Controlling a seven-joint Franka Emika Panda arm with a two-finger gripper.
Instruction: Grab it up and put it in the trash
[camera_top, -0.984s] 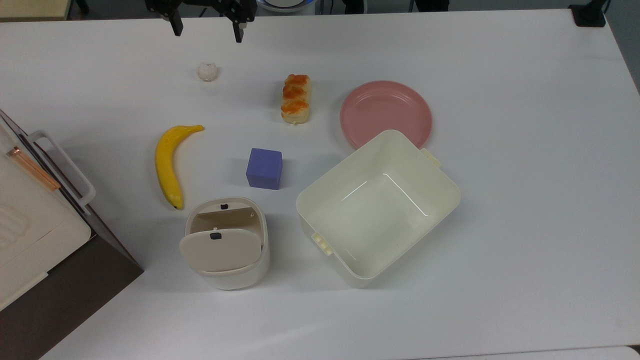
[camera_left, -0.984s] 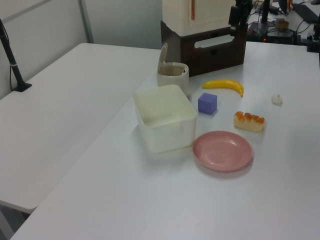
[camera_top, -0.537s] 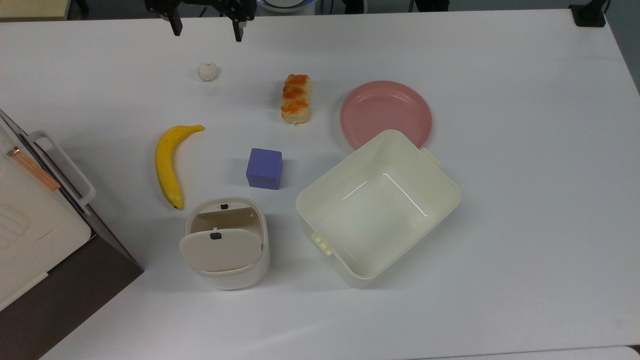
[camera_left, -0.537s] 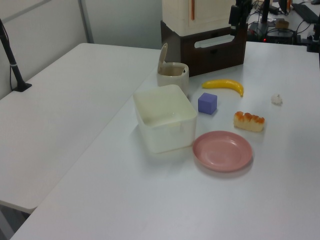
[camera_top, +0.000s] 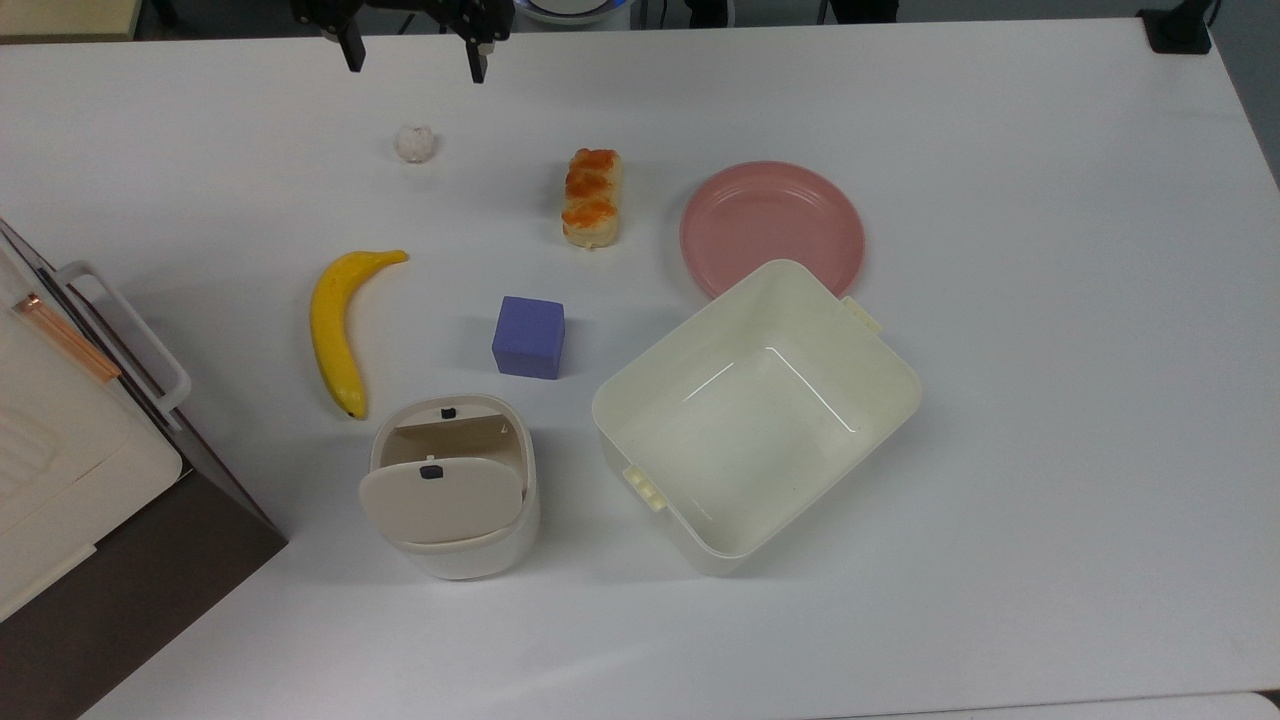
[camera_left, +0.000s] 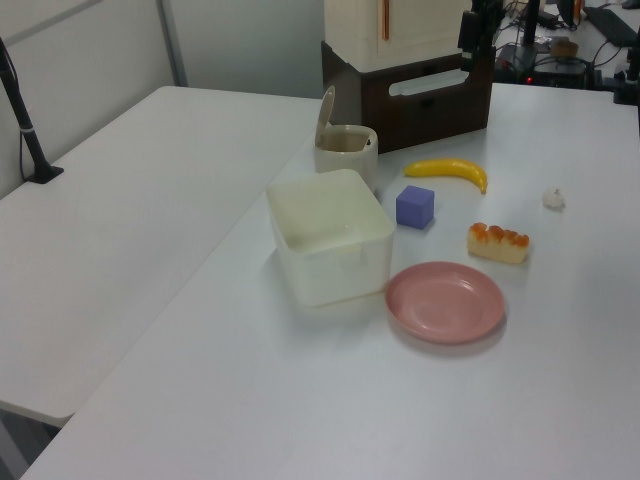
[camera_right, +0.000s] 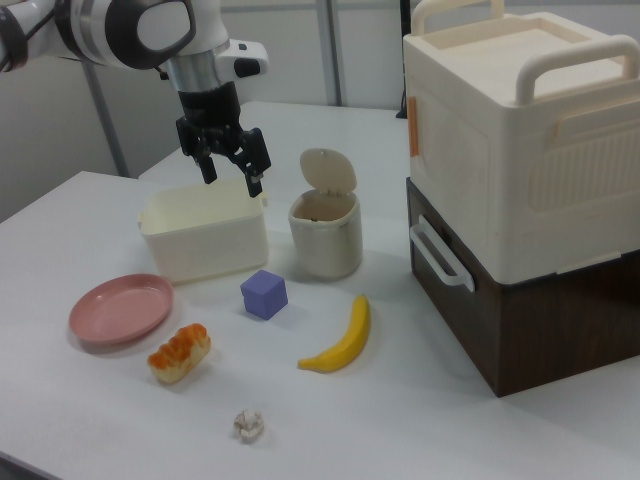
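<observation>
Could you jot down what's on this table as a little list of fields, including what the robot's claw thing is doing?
tool: the tool open, holding nothing, up in the air above the table
paper ball: the paper ball lying loose, apart from the tool
trash bin: the trash bin lid flap tipped up
tub: the tub empty
plate: the plate empty
other items: banana, purple cube, bread roll
</observation>
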